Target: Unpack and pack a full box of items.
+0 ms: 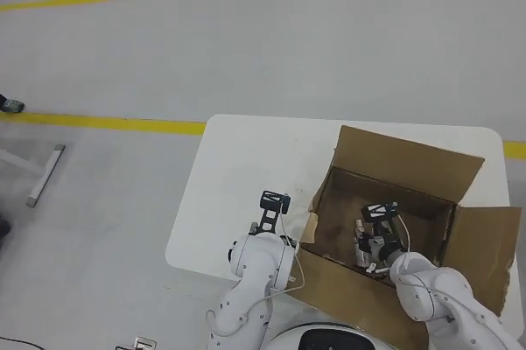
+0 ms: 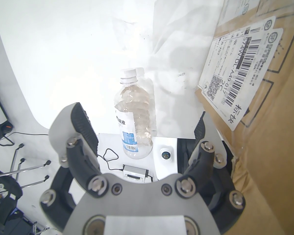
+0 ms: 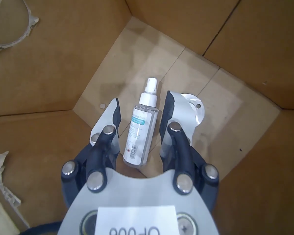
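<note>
Right gripper (image 3: 142,110) is down inside the cardboard box (image 3: 51,69), jaws spread. Spray bottle (image 3: 140,133) lies flat on the box floor in the gap between the two fingers, nozzle pointing away from the wrist. A narrow strip of floor shows on each side of it, so neither pad is in contact. A round metal flange (image 3: 197,111) lies on the floor just beside the outer face of one finger; contact there cannot be judged. In the top view the box stands open on the white table (image 1: 245,166), flaps folded outward. Left gripper (image 2: 140,116) hangs outside the box, next to its labelled side wall, over the table near the edge, jaws spread wide. Clear plastic bottle (image 2: 133,99), white cap and partial label, sits in the middle of that gap, cap end away from the wrist, clear of both fingers. Whether the bottle rests flat on the table cannot be told. Shipping labels (image 2: 242,74) cover the box wall beside this gripper.
</note>
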